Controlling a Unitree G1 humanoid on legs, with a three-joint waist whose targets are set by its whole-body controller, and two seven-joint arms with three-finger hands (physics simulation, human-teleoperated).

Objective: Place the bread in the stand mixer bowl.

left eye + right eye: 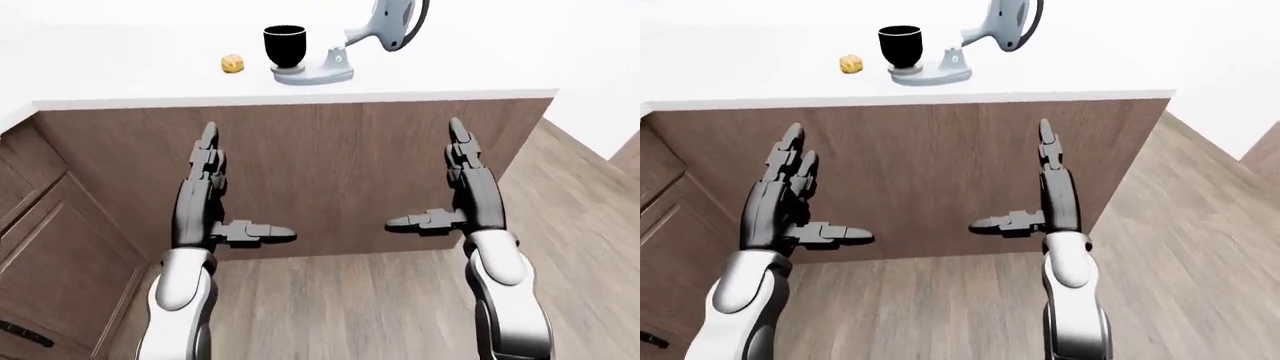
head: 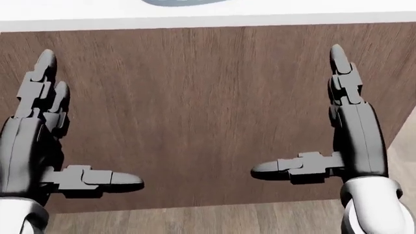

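A white table point(image 1: 150, 79) with a wood-panelled side fills the upper part of the left-eye view. On its top sits a small golden piece of bread point(image 1: 232, 64), just left of the black stand mixer bowl point(image 1: 284, 46) and apart from it. The bowl stands on the pale blue-grey stand mixer point(image 1: 345, 52), whose head is tilted up to the right. Below the table edge, the left hand point(image 1: 212, 196) and right hand point(image 1: 462, 187) are raised against the wood panel, fingers stretched straight upward, thumbs pointing inward toward each other, both spread wide and holding nothing. Wooden floor point(image 1: 350, 307) lies beneath; what looks like cabinet drawers shows at far left.
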